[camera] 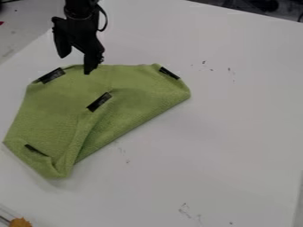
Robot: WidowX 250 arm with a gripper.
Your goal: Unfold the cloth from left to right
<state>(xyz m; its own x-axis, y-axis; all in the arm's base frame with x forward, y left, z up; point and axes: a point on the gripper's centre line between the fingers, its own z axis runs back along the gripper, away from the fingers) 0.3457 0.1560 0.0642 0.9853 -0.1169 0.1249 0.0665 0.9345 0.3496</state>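
- Because the green cloth [53, 111] lies on the left part of the bench [237, 133] with one side seemingly folded in, the pull should probably run out toward the near right.
- The bunched near corner [56, 168] looks likely to drag; a low, slow lift should help it open rather than slide.
- The middle black patch [99, 101] seems to mark the loose corner of the flap [121, 115]; pinching only that upper layer matters most.
- Farther off, the claw [75, 62] hangs by the far edge of the cloth, released, its fingers apart with nothing between them; it needs lining up with that corner first.
- Hard to make out, near to far: an orange thing [21, 222], cut off; the layers beneath the flap; whether one fingertip touches the cloth; the arm [80, 6], cut off above.
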